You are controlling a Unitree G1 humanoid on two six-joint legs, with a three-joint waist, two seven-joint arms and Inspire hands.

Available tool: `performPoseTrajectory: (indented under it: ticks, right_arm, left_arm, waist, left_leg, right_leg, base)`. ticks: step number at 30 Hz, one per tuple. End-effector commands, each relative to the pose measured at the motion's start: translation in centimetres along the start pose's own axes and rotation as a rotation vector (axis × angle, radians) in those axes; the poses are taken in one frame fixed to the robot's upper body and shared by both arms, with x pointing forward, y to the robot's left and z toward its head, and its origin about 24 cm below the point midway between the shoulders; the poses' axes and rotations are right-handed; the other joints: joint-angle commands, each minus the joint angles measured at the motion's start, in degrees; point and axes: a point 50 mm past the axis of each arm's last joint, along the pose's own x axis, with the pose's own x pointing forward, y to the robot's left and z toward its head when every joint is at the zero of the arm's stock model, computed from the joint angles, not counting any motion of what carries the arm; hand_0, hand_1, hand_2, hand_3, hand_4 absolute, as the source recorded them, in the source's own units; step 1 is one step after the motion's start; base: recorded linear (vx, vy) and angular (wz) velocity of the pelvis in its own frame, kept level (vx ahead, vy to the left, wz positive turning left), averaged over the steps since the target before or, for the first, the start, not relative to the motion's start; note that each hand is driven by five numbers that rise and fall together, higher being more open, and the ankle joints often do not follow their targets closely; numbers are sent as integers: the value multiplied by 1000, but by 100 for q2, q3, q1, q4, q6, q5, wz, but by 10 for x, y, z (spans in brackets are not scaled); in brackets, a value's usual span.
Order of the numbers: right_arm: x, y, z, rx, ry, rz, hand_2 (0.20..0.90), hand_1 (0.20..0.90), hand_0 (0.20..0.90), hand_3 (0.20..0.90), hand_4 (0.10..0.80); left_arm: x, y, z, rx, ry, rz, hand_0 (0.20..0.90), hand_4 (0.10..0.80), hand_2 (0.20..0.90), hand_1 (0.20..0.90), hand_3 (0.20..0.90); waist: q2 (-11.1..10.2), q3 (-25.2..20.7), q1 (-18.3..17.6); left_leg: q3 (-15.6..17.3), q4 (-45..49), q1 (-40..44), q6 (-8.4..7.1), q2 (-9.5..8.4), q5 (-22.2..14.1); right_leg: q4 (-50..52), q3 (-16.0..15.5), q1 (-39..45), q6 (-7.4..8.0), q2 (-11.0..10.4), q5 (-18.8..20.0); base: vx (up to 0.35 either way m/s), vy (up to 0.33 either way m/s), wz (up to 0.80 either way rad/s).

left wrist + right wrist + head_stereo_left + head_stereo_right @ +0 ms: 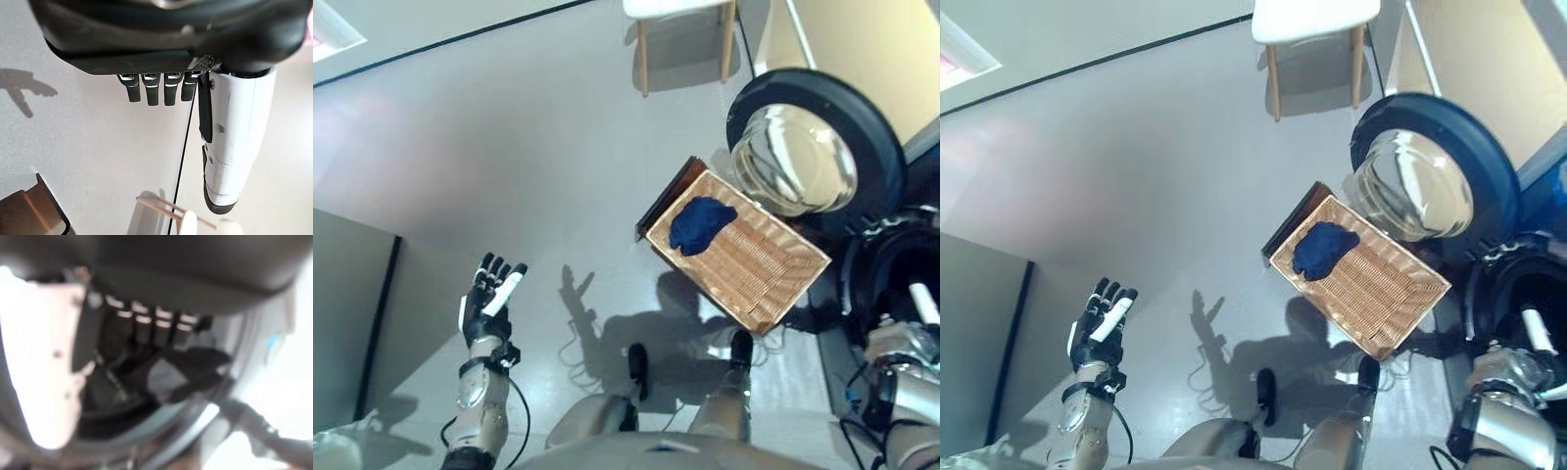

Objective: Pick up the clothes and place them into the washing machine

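Note:
A dark blue cloth (702, 223) lies bunched in the far left corner of the shallow wicker basket (773, 279). The basket rests tilted on a low dark brown box (663, 204) beside the washing machine. The machine's round door (813, 147) stands open, and its dark drum opening (886, 274) is to the right of the basket. My left hand (489, 294) is raised over the floor, well left of the basket, open and empty. My right hand (922, 305) is at the drum opening with straight fingers (146, 328). A blurred dark shape (188, 367) lies in the drum past them.
A white stool with wooden legs (680, 29) stands on the grey floor behind the basket. A grey panel (347, 304) is at the far left. The machine's front (920, 147) runs along the right side.

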Motion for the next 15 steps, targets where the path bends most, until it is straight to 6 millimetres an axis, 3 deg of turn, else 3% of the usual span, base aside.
performPoseTrajectory:
  ticks: [1,4,13,15]
  right_arm:
    - [-1,9,23,-156,-179,86,900,900,900,900,800]
    - [-11,24,7,-286,-196,166,900,900,900,900,800]
    - [-33,57,-14,-343,-191,294,900,900,900,900,800]
    - [-44,72,-23,-366,-186,360,900,900,900,900,800]
  left_arm:
    - [9,13,41,50,-200,19,900,800,900,900,900]
    - [9,13,44,70,-214,15,900,800,900,900,900]
    - [7,10,46,60,-227,2,900,800,900,900,900]
    - [6,7,45,47,-226,-11,900,800,900,900,900]
  waist:
    - [-59,-152,147]
    - [-151,-139,185]
    - [-120,15,297]
    - [-83,93,364]
  left_leg:
    - [-117,-42,209,-835,472,-387]
    - [-144,-42,251,-847,531,-393]
    - [-176,-42,127,-863,561,-329]
    - [-199,-42,58,-871,573,-293]
  right_leg:
    - [255,-182,459,65,-145,-385]
    - [216,-246,534,51,-81,-399]
    - [251,-290,427,8,-53,-434]
    - [278,-317,372,-4,-36,-448]
  base:
    - [69,-57,2]
    - [25,-31,1]
    - [-25,-13,5]
    - [-48,-11,9]
